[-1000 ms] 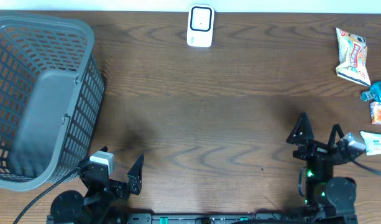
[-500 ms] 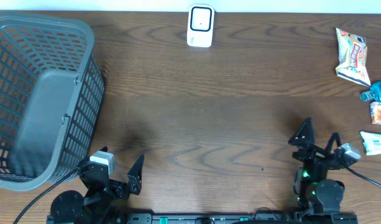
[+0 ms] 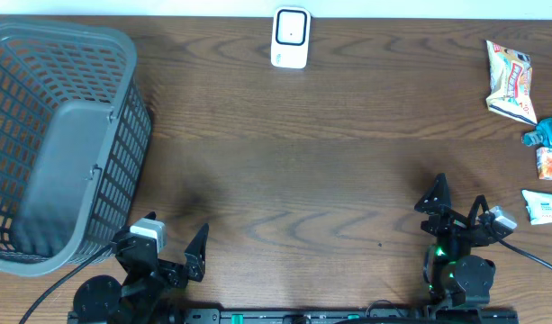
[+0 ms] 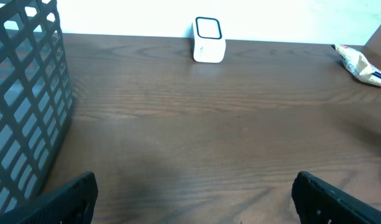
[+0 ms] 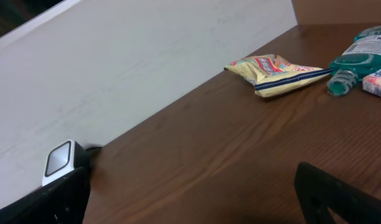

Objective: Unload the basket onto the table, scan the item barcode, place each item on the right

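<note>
Left tool (image 4: 193,180) and right tool (image 3: 457,200) gape empty; items (image 3: 511,81) crowded right of the scanner (image 3: 291,38) risk a double grab.

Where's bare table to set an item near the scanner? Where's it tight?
Free: the wide tabletop between the basket and the snack bag, from the scanner down to the near edge. Crowded: the right edge, where that bag, the teal bottle and small packs cluster.
</note>
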